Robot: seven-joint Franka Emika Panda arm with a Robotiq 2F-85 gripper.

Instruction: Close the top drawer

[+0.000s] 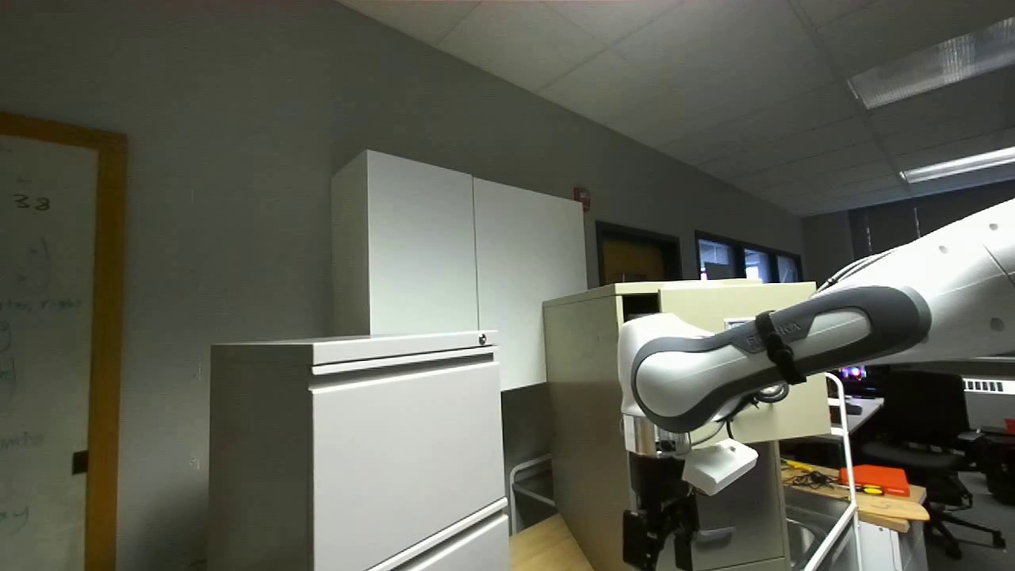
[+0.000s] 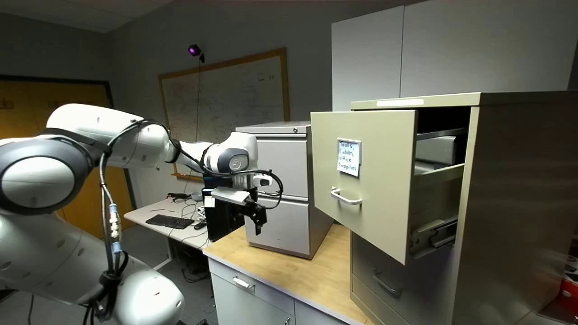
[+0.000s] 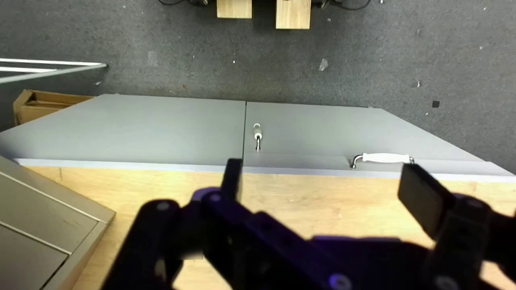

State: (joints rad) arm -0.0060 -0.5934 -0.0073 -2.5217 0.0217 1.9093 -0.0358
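The top drawer juts out to one side of the wide-spread jaws, apart from them.

Top drawer open, sticking well out — beige, flat-fronted, upright; handwritten label (Tools, Cables, office Supplies) above small light handle, metal runner showing low on side — right of centre in both exterior views.
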